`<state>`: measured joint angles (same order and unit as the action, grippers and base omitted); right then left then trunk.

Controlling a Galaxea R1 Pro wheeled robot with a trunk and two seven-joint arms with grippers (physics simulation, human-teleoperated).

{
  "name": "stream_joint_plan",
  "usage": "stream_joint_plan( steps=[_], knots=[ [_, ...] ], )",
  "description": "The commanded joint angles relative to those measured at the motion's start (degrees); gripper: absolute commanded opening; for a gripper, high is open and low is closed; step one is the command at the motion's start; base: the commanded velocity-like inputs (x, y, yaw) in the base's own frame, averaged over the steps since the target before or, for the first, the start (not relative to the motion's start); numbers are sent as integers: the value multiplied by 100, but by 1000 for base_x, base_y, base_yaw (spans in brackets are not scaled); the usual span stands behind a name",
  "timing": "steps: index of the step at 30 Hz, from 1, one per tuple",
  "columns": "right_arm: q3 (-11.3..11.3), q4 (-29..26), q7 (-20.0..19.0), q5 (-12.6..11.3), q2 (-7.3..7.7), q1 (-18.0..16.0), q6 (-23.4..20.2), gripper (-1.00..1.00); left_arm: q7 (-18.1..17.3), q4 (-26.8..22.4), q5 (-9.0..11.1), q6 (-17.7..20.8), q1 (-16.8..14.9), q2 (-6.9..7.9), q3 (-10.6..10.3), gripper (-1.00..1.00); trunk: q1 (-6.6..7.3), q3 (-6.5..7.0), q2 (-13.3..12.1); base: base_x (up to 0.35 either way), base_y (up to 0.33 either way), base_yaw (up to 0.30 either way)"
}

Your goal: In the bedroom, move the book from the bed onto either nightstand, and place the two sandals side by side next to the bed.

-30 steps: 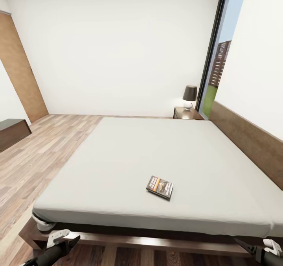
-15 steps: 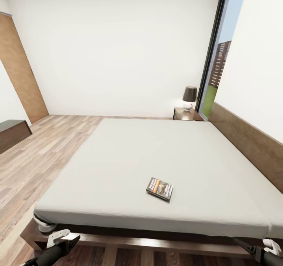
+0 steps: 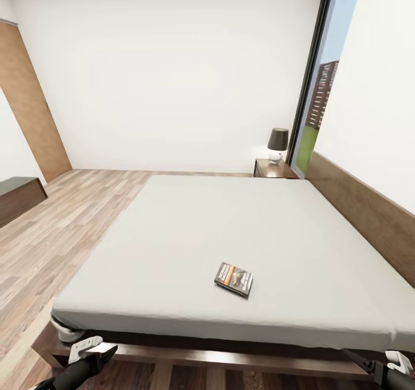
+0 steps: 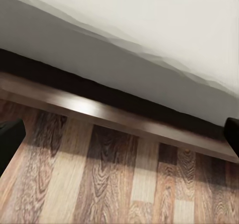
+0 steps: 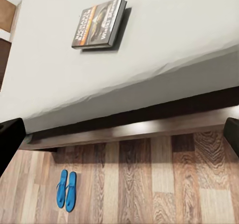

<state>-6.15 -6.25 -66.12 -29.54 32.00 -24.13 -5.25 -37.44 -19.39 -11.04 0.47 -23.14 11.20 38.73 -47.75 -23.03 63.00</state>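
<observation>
The book [image 3: 234,279] lies flat on the pale mattress of the bed [image 3: 230,228], near its front edge; its dark cover with an orange band also shows in the right wrist view [image 5: 99,24]. The two sandals [image 5: 66,190], bright blue, lie side by side on the plank floor close to the bed frame. A nightstand [image 3: 275,168] stands at the bed's far right corner. My left gripper [image 4: 119,139] and right gripper [image 5: 119,137] hang low over the floor in front of the bed frame, both open and holding nothing.
A lamp [image 3: 278,143] stands on the nightstand beside the tall window [image 3: 323,90]. A long dark bench [image 3: 17,197] sits at the left wall past open plank floor [image 3: 69,217]. The wooden headboard [image 3: 369,211] runs along the right.
The whole head view has shifted slightly, so the camera has moved. The book and the bed keep their places relative to each other.
</observation>
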Motion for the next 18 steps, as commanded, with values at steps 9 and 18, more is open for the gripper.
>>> stream_joint_plan(
  steps=[9, 18],
  knots=[
    [-44, 1, -23, 22, -2, -4, -55, 100, -35, -3, -56, 4, -6, -3, 47, 100, 198, 156, -358, 0, 0, 0],
    [-44, -5, -23, 23, -108, -4, -55, 100, -35, -3, -56, 5, -6, -3, 47, 100, 396, 317, -719, 0, 0, 0]
  ],
)
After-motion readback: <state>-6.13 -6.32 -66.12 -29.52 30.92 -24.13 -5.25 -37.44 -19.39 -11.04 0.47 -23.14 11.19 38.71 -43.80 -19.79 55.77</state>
